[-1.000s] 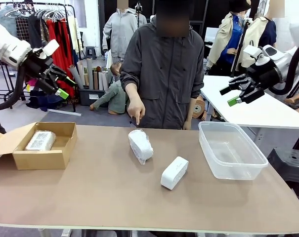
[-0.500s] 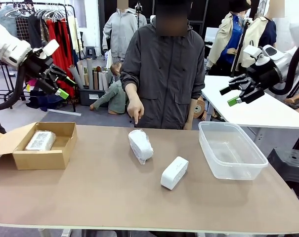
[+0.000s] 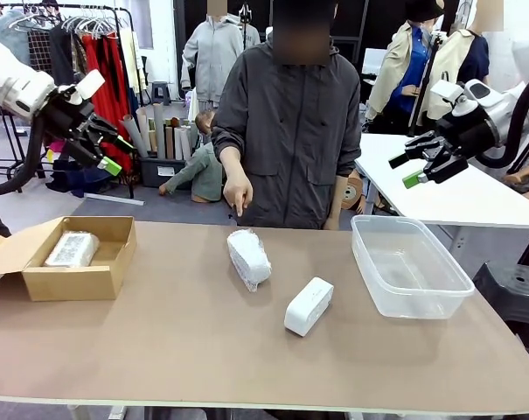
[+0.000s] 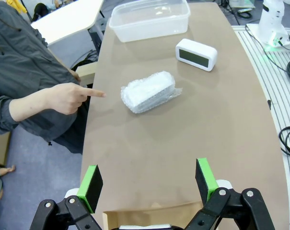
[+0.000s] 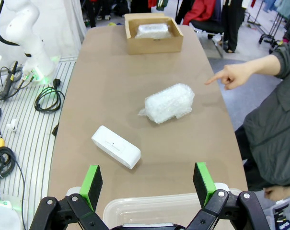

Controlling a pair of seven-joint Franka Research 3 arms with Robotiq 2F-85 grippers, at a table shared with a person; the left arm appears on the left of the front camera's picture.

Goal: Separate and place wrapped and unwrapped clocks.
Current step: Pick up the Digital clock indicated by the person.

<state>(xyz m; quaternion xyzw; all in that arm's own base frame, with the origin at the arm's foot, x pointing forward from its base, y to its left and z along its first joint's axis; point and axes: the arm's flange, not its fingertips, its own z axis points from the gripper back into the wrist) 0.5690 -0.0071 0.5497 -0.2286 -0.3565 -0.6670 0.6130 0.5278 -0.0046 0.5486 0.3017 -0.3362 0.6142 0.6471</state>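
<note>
We had one wrapped clock (image 3: pixel 72 249) sitting in the left box (image 3: pixel 107 282), second wrapped clock (image 3: pixel 248 258) and bare clock (image 3: pixel 309 306) waiting mid-table, left gripper (image 3: pixel 120 154) and right gripper (image 3: pixel 402 171) gaping empty.

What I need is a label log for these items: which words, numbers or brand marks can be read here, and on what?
No text can be read anywhere.
On the unwrapped clock: the dark face shows no legible digits.
On the wrapped clock on the table: nothing legible through the wrap.
On the second wrapped clock, in the cardboard box: nothing legible.
On the cardboard box and the clear plastic tub: no print visible.
</note>
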